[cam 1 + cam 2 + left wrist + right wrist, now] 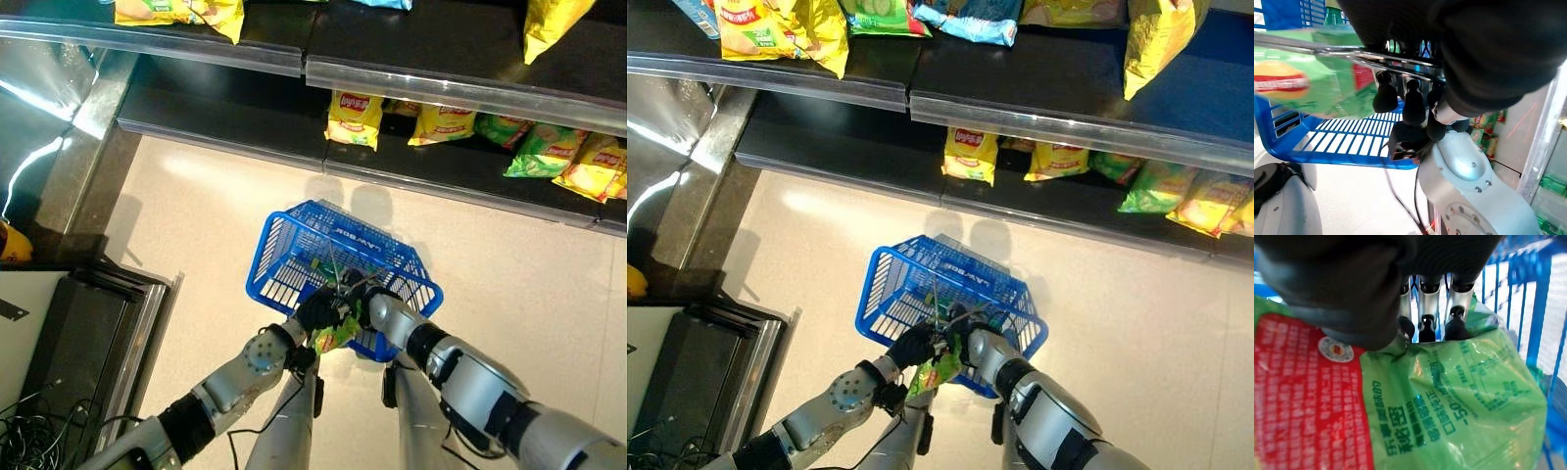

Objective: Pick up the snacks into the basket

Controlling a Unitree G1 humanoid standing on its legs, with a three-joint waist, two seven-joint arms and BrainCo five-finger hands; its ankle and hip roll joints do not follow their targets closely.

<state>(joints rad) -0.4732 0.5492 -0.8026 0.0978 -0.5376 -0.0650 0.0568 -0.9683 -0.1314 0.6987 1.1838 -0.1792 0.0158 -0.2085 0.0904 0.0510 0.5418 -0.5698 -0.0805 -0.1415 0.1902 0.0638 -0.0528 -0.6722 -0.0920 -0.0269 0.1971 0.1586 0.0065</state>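
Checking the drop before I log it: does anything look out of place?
The green snack bag hangs over the near rim of the blue basket, not inside it. The right hand pinches it; the left hand grips the wire handle.

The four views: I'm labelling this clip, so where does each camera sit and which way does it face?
Left eye view: on the head, looking down at the basket, the shelves and both arms.
Right eye view: beside it, same scene, slightly shifted.
Left wrist view: on the left wrist, facing the basket handle; left hand curls round it.
Right wrist view: on the right wrist, facing the green bag; right hand fingers grip it.
All four share basket and bag.
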